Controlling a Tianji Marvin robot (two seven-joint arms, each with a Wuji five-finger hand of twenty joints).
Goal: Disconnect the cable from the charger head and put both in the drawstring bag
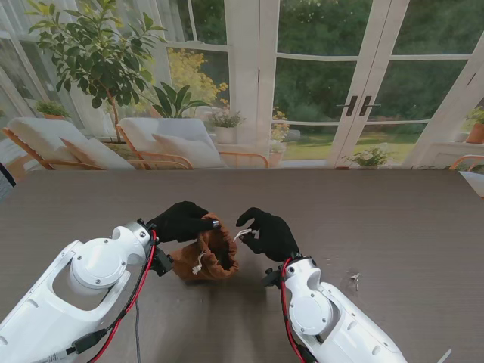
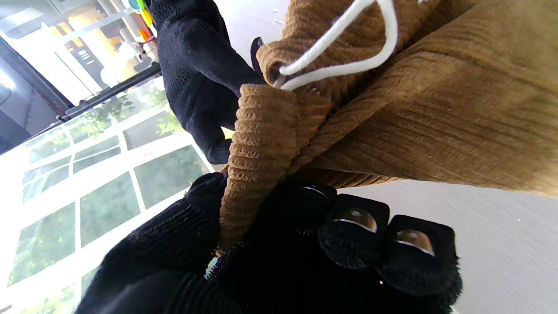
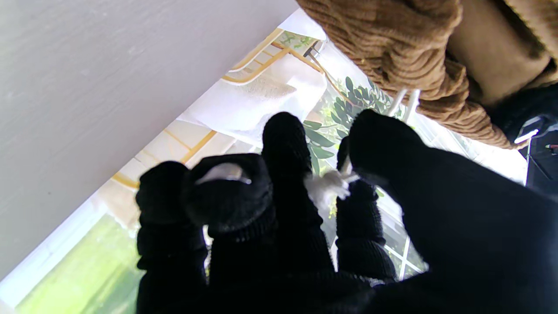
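Left hand (image 1: 181, 220) grips the rim of the brown corduroy drawstring bag (image 1: 214, 253); the left wrist view shows the ribbed hem pinched between thumb and fingers (image 2: 355, 235). The bag sits on the bench nearer my edge than the far one, about mid-width, mouth open, one white cord loop hanging on its left flank.

Right hand (image 1: 268, 233), just right of the bag, pinches the knotted end of the white drawstring (image 3: 331, 185), which runs back to the bag's hem.

Neither cable nor charger head is visible anywhere; judged to be inside the bag already. Step in hand: cinching the mouth. Next move calls for the left hand to anchor the hem while the right draws the cord away rightward until the mouth closes.

Bench: grey-brown, finely textured; small white scrap (image 1: 355, 280) toward the right side. Room: glazed doors behind, potted plants, cushioned loungers far left.
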